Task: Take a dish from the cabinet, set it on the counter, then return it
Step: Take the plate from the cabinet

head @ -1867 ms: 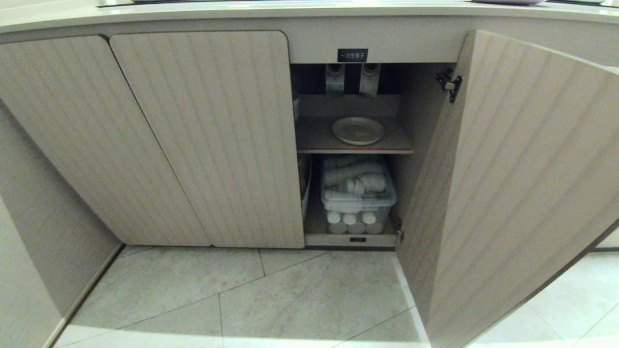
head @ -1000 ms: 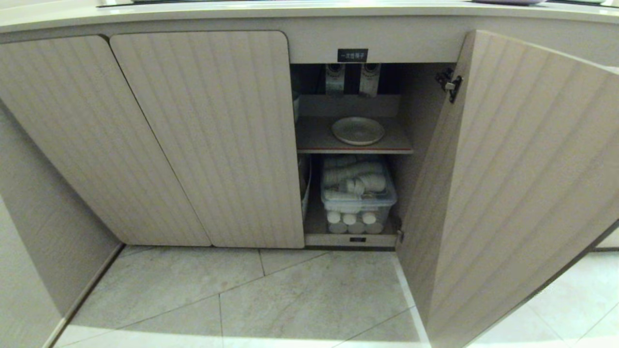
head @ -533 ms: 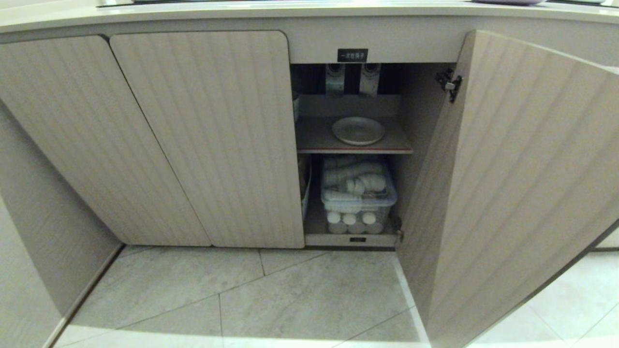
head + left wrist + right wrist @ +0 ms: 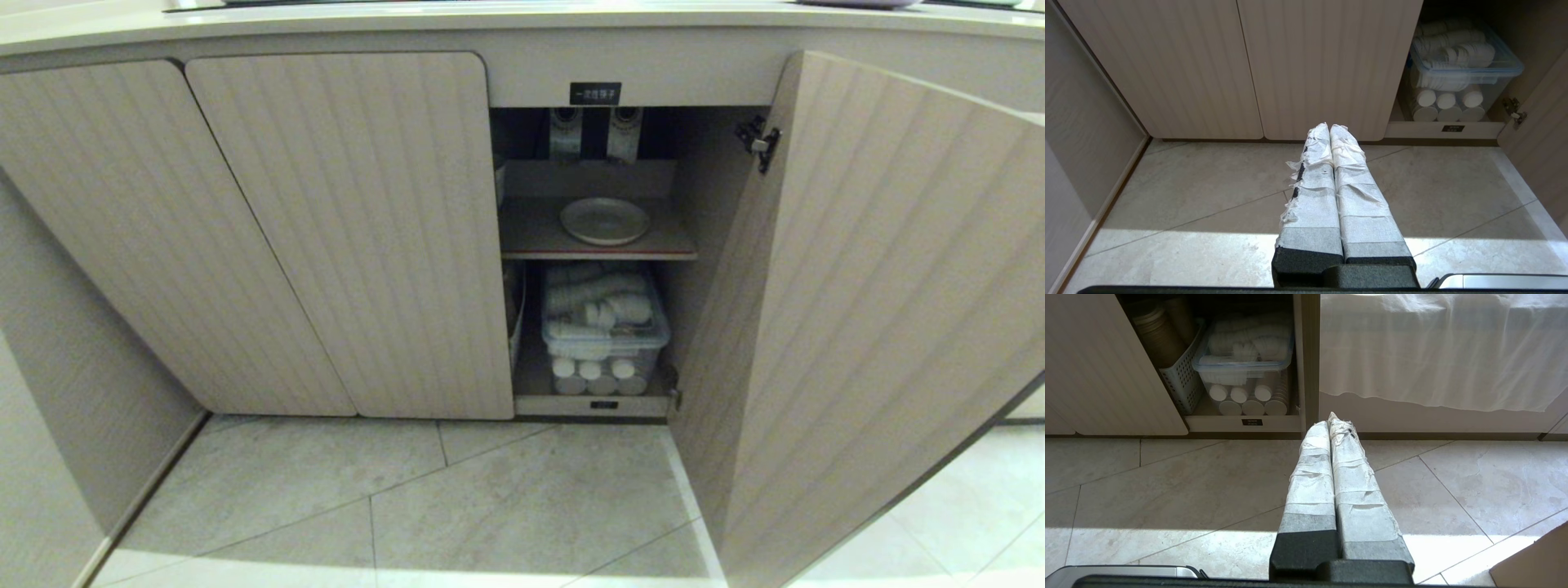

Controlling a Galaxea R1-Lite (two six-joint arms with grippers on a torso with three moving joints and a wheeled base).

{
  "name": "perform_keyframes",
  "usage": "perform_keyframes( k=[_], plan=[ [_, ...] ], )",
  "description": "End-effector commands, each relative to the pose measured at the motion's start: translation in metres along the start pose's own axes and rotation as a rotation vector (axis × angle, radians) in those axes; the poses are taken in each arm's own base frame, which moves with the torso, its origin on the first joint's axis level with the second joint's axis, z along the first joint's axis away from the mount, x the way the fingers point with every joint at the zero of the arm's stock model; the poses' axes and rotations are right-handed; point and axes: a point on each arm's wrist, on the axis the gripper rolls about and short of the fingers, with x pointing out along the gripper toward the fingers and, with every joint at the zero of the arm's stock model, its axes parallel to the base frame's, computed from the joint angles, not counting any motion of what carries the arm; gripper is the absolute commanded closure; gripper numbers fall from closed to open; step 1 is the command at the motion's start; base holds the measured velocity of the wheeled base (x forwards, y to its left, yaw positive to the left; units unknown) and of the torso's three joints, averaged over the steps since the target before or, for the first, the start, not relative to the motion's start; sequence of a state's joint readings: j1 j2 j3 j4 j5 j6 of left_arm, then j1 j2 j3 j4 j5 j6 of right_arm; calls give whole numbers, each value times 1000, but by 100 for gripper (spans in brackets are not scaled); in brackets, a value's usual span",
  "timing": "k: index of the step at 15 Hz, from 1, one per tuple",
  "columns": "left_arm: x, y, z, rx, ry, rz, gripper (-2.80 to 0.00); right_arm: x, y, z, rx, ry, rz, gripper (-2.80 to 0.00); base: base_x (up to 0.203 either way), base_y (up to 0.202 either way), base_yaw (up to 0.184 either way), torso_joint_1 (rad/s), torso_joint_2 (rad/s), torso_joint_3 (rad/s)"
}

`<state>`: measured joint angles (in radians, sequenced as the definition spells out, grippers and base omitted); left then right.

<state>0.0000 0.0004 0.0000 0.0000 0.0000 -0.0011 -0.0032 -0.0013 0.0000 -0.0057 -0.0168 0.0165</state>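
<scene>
Sunlit grey floor tiles (image 4: 490,490), perhaps stone.

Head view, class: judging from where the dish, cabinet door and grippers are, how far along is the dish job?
Done: the cabinet door stands open, exposing the dish on the red-edged shelf. In hand: nothing; the left gripper and right gripper are both shut and empty above the floor tiles. Whether the dish has yet visited the counter cannot be told; otherwise every step remains.

Cream dish (image 4: 604,220), ribbed beige cabinet (image 4: 351,229) (red-edged shelf (image 4: 600,254), seemingly), grey-veined floor (image 4: 457,506)
</scene>
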Motion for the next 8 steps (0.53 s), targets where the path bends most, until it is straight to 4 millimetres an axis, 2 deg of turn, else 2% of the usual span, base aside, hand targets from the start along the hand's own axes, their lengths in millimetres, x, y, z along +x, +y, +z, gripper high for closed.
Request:
perform_keyframes(
  k=[1,8],
  plan=[
    [0,0,0,0,0,0,0,0,0,0,0,1,0,0,0,0,0,0,0,0],
    [0,0,0,1,0,0,0,0,0,0,0,1,0,0,0,0,0,0,0,0]
  ],
)
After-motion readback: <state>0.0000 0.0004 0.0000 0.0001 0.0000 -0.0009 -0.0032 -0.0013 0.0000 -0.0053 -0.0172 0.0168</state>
